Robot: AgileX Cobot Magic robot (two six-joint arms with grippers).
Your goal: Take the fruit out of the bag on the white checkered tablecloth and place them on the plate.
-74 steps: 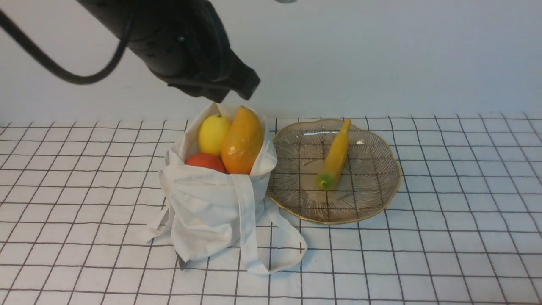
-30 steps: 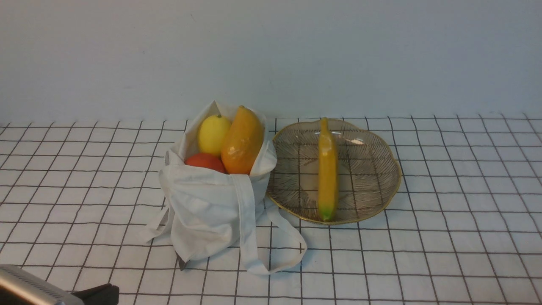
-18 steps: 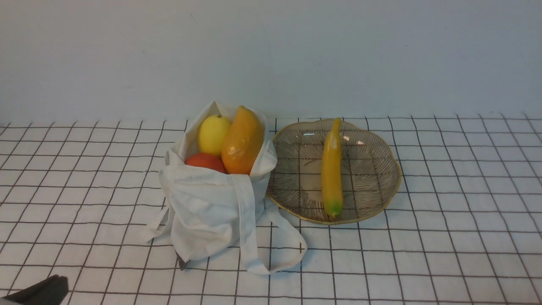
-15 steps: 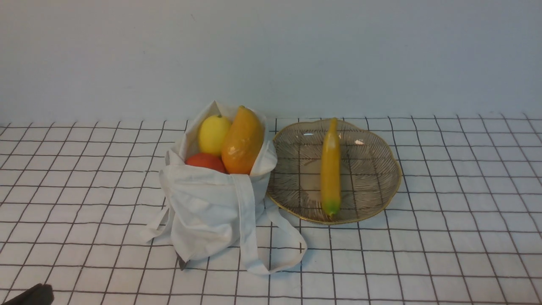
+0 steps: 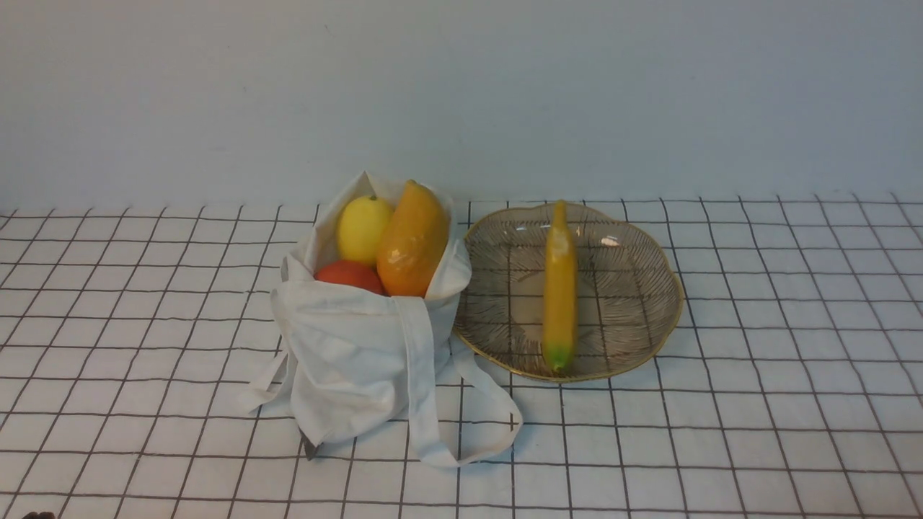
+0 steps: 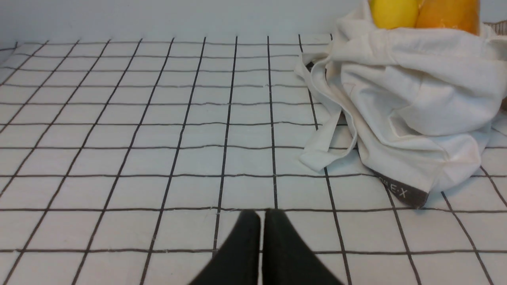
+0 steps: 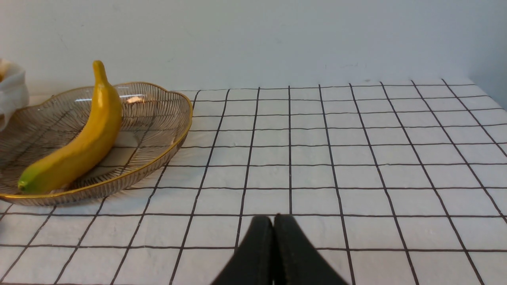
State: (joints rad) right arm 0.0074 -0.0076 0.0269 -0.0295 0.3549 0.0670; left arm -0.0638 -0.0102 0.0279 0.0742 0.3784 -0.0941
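Note:
An off-white bag (image 5: pixel 360 353) stands on the white checkered tablecloth (image 5: pixel 757 324). A yellow lemon (image 5: pixel 363 228), an orange mango (image 5: pixel 413 240) and a red tangerine (image 5: pixel 349 276) show at its mouth. The banana (image 5: pixel 559 288) lies on the ribbed glass plate (image 5: pixel 642 288) right of the bag, green tip toward me. My left gripper (image 6: pixel 261 213) is shut and empty, low over the cloth, near-left of the bag (image 6: pixel 412 103). My right gripper (image 7: pixel 273 218) is shut and empty, low over the cloth right of the plate (image 7: pixel 158 126) and banana (image 7: pixel 79 146).
The bag's strap handles (image 5: pixel 461 404) trail over the cloth toward me and under the plate's near-left edge. A pale wall stands close behind the table. In the front view only a dark speck of the left arm (image 5: pixel 36 515) shows at the near-left corner.
The left arm has drawn back from above the bag and dropped out at the front view's near-left corner. The banana has rocked on the plate and now lies nearly straight.

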